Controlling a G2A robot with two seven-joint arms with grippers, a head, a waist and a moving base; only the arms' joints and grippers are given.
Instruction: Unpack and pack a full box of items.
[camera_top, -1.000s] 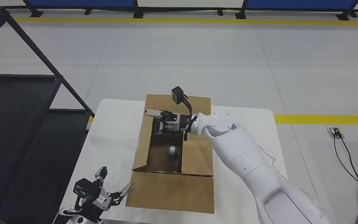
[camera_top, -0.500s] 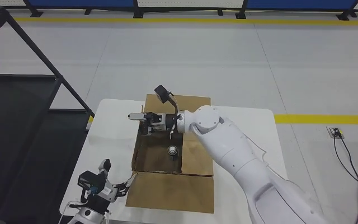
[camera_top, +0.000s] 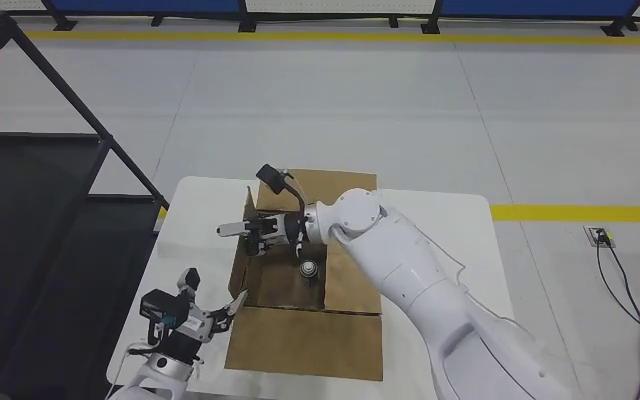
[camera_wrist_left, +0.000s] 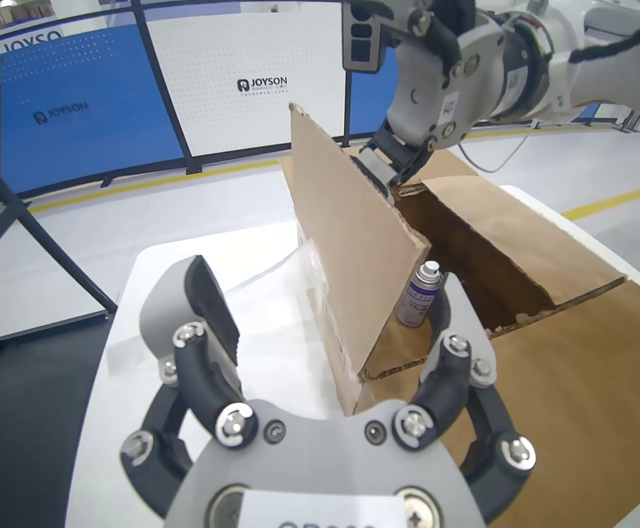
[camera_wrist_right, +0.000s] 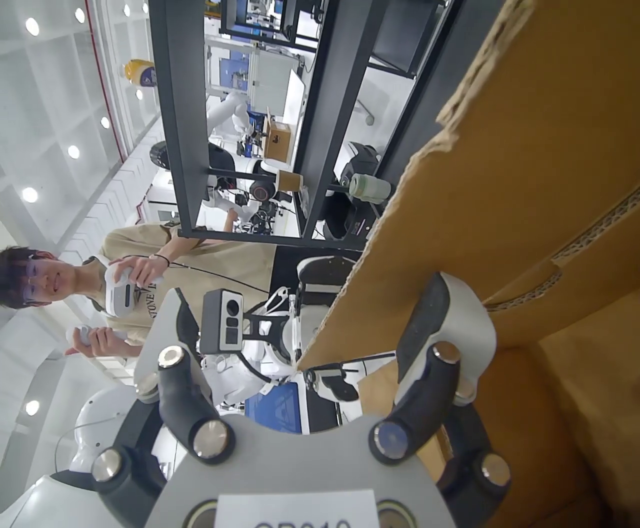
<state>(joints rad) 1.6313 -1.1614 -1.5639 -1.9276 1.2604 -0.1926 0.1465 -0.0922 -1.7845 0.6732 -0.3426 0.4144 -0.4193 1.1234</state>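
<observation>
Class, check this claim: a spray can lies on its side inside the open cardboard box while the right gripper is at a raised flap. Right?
Not quite. The left wrist view shows the spray can standing upright, cap up. The rest holds: it is inside the open cardboard box, and the right gripper is at the raised flap.

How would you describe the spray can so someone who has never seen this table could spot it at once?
A white table holds an open cardboard box. Inside it, beside the flap standing upright, a small spray can stands on the box floor. Its white cap and bluish label set it apart from the brown cardboard around it.
</observation>
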